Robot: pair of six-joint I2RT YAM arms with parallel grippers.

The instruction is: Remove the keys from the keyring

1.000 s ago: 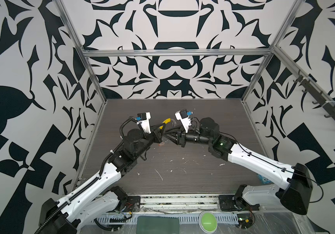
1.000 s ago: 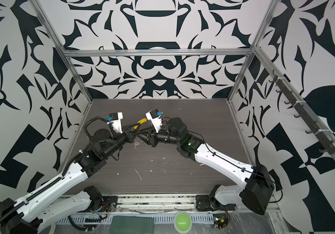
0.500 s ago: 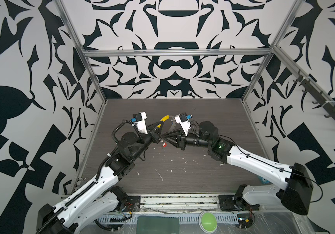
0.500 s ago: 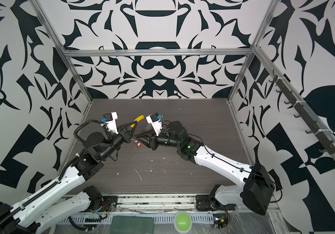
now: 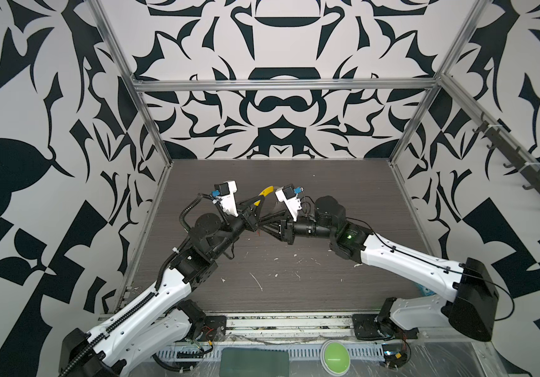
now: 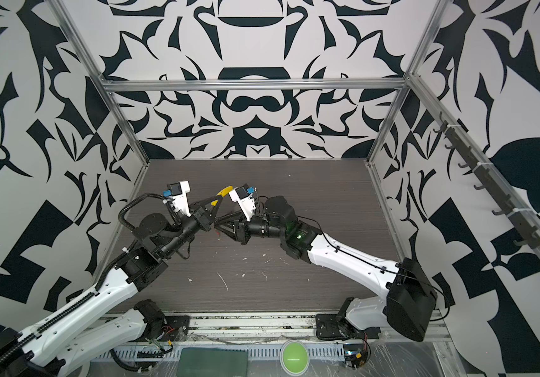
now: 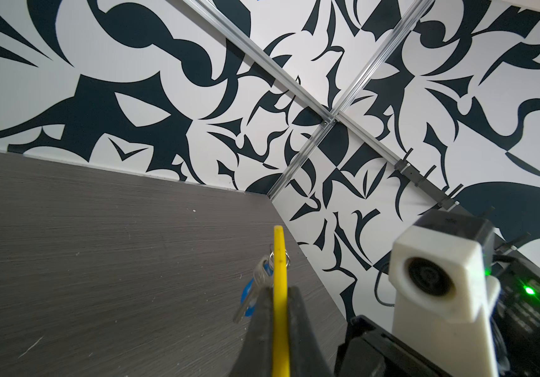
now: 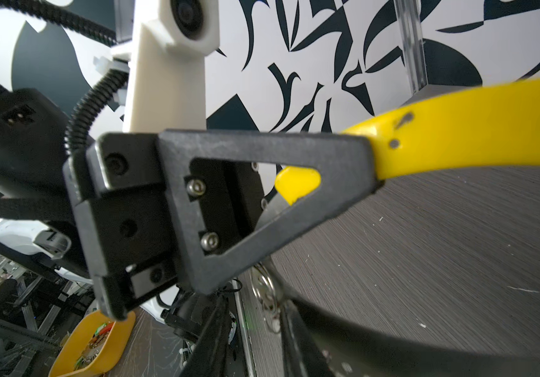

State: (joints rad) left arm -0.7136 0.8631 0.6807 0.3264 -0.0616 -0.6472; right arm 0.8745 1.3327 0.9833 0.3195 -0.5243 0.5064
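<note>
Nothing looks freed yet. The blue key (image 7: 248, 293) hangs on the keyring (image 7: 279, 251), which is held above the desk (image 7: 99, 244) at mid-frame in both top views. The left gripper (image 7: 280, 290) is clamped on its yellow sleeve (image 5: 264, 193), whose long axis points to the upper right there. The right gripper (image 5: 261, 224) has its jaws around a small silver ring (image 8: 263, 287). I cannot tell whether it pinches it.
</note>
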